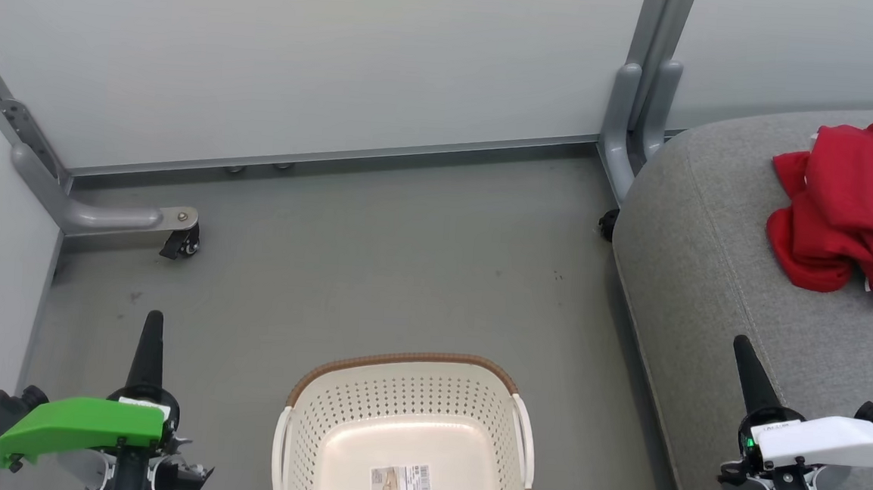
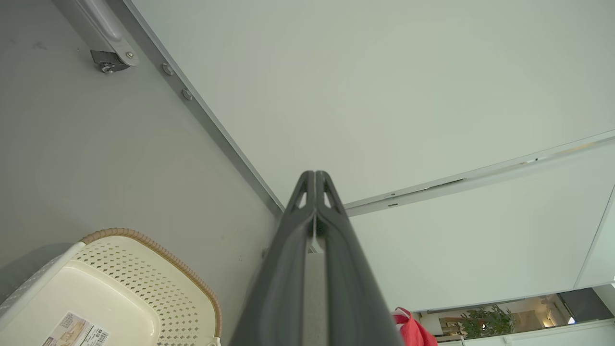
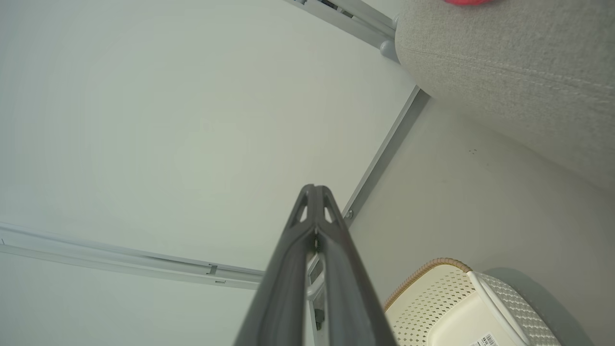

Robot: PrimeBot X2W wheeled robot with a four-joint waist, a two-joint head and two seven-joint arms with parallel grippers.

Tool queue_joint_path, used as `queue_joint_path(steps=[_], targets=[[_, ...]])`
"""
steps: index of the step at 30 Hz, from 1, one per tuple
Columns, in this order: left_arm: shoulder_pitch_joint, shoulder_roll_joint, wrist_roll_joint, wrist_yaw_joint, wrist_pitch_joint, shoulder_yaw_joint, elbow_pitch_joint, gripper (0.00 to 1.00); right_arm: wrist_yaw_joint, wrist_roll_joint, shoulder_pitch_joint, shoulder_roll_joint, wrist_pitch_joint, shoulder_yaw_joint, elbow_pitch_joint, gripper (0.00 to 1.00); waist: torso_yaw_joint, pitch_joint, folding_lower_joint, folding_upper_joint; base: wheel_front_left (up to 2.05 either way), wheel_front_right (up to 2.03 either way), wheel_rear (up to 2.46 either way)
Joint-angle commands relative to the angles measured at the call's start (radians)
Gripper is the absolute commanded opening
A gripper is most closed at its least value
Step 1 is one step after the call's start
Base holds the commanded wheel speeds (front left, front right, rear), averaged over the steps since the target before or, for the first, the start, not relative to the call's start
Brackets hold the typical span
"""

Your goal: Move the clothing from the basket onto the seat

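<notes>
Currently | left fingers [image 1: 148,356] pressed together, empty, pointing forward | right fingers [image 1: 752,382] likewise | basket [image 1: 396,409] between

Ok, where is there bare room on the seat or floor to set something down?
The seat is bare from the clothing down to the right claw. The floor is open between the basket and the wall panel. Crowded at the seat's far right, where the clothing lies.

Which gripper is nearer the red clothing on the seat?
Right. The right gripper is by the seat, short of the clothing; the left gripper is beyond the basket, over the floor.
</notes>
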Motion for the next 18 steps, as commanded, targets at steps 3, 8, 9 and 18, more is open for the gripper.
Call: queue_joint_path(steps=[3, 8, 9, 18], targets=[[-0.024, 0.001, -0.044, -0.006, 0.011, 0.010, -0.010, 0.00, -0.001, 0.046, -0.022, -0.010, 0.012, -0.005, 0.000, 0.00, -0.003, -0.001, 0.0000, 0.0059, 0.00, 0.00, 0.00], [-0.027, 0.000, -0.086, -0.006, 0.022, 0.015, -0.011, 0.00, -0.001, 0.090, -0.025, -0.011, 0.022, -0.005, 0.004, 0.00, -0.006, -0.002, 0.0000, 0.0063, 0.00, 0.00, 0.00], [-0.027, 0.000, -0.096, -0.006, 0.025, 0.016, -0.011, 0.00, -0.001, 0.099, -0.024, -0.012, 0.024, -0.005, 0.005, 0.00, -0.007, -0.002, 0.0000, 0.0063, 0.00, 0.00, 0.00], [-0.029, 0.000, -0.168, -0.007, 0.043, 0.024, -0.011, 0.00, -0.001, 0.175, -0.031, -0.015, 0.039, -0.006, 0.013, 0.00, -0.013, -0.005, 0.0000, 0.0070, 0.00, 0.00, 0.00]])
